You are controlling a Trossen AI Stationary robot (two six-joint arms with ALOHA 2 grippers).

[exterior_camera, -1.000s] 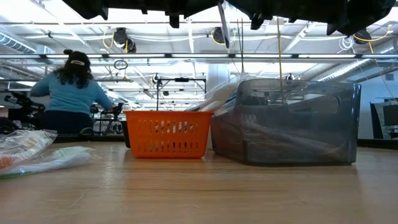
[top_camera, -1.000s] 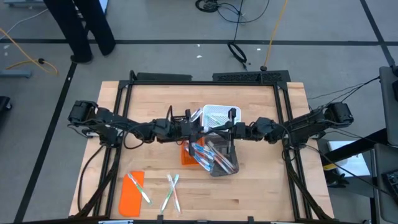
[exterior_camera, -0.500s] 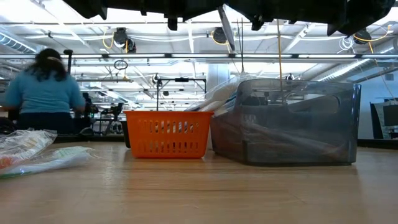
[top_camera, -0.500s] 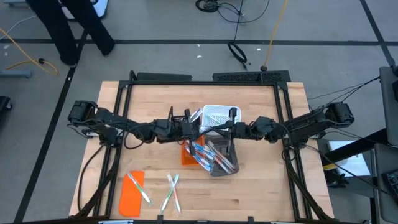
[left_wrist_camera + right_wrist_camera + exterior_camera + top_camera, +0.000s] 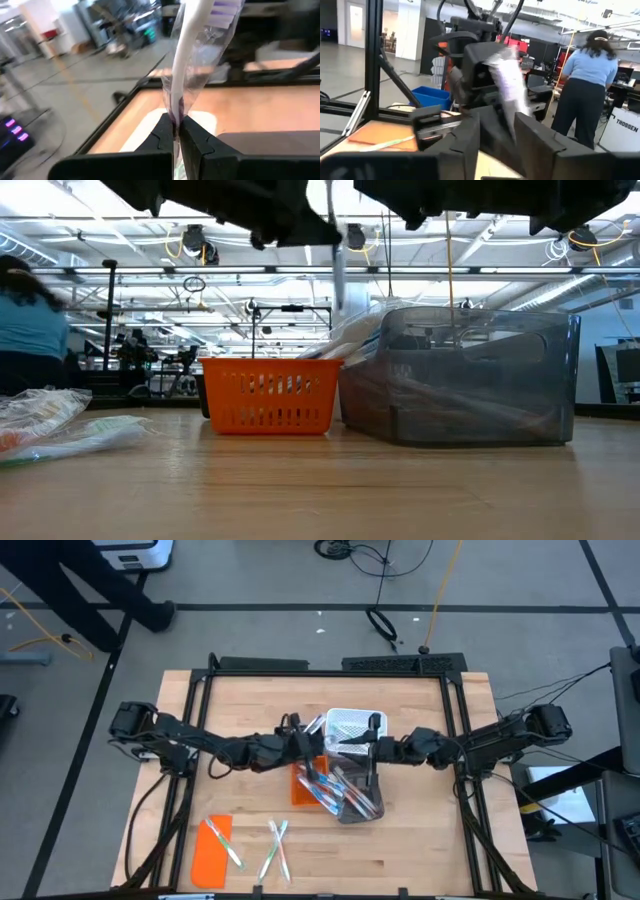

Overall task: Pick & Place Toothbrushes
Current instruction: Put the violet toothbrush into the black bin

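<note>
My left gripper [image 5: 176, 132] is shut on a white toothbrush [image 5: 192, 55] in a clear wrapper. It holds it above the table's middle [image 5: 308, 747]. In the low view the toothbrush [image 5: 338, 265] stands about upright over the orange basket [image 5: 267, 395]. My right gripper [image 5: 497, 132] faces it from the right [image 5: 352, 748], its fingers apart; the wrapped toothbrush [image 5: 510, 87] shows blurred just ahead of them. Several toothbrushes [image 5: 345, 795] lie in the grey see-through bin [image 5: 372, 808]. More toothbrushes [image 5: 275, 845] lie on the table near the front edge. My left gripper pinches the toothbrush's wrapped handle [image 5: 176, 112] between its two fingers. The fingers come about level from the table's left and lie across the handle. The toothbrush is lifted clear and nearly upright, its bristle head [image 5: 225, 7] above the fingers.
A white basket [image 5: 350, 723] stands behind the grey bin. A flat orange lid [image 5: 208, 855] with a toothbrush [image 5: 225, 840] on it lies front left. A black frame [image 5: 300, 670] edges the table. A person [image 5: 590, 90] stands in the room beyond.
My left gripper has turned and tipped down a little with the toothbrush. In the low view the toothbrush has swung from slanted to nearly upright and shifted toward the table's left, away from my right gripper. The person behind has walked off to the left.
</note>
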